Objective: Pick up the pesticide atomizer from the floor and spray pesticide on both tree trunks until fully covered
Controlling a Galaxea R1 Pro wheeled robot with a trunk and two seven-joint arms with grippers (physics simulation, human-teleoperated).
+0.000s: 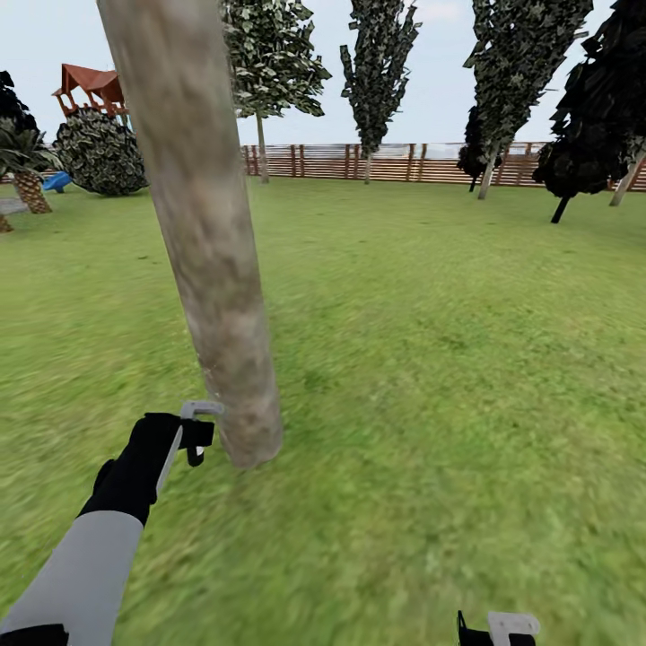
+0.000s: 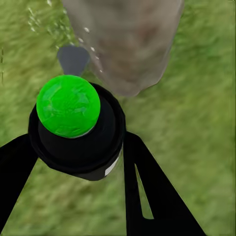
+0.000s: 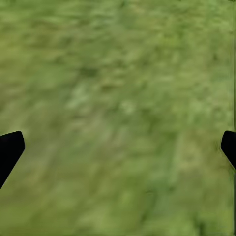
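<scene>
**Sprayer held at the foot of the trunk**

The sprayer [image 2: 73, 130], black with a green cap, sits clamped between the left end effector's [image 2: 78, 162] fingers, its nozzle close to the base of the tree trunk [image 1: 202, 242]. Its lower body is hidden. A few white specks [image 2: 86, 30] drift beside the bark. The left arm reaches low and forward over the grass [image 1: 431, 359]. The right end effector [image 3: 118, 147], fingertips wide apart, is cut off at the head view's edge.

The tree trunk [image 1: 202, 242] stands just beyond the left claw [image 1: 199, 432]; open lawn [image 1: 449, 359] lies rightward.
</scene>
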